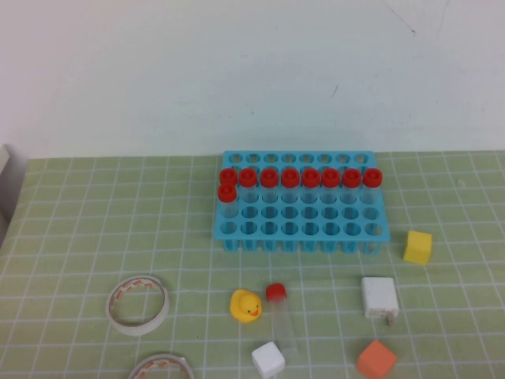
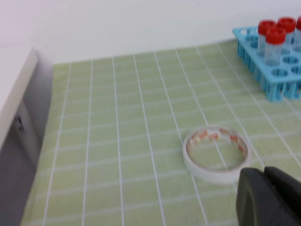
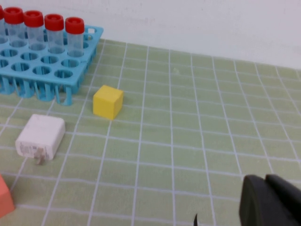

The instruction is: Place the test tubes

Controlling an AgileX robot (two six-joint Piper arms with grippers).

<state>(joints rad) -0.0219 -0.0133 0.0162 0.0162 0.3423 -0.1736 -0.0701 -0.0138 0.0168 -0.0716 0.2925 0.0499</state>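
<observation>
Lying Loose: One Tube Short of the Rack

Clearance: the green grid-marked surface (image 1: 79, 229) is bare left of the blue plastic tube rack (image 1: 300, 243). Its far edge meets a white wall (image 1: 237, 71).

Task item: one clear test tube with a red cap (image 1: 281, 312) lies on its side in front of the rack, cap toward it. It is just beside a yellow rubber duck (image 1: 245, 305), with a white cube (image 1: 268, 360) near its base. Nine capped tubes (image 1: 289, 178) stand upright in the rack.

Left hand (image 2: 264, 176): fingers pressed together, above the surface just beside a white tape roll (image 2: 211, 172).

Right hand (image 3: 266, 181): fingers pressed together, above bare surface, well apart from a yellow cube (image 3: 107, 101).
</observation>
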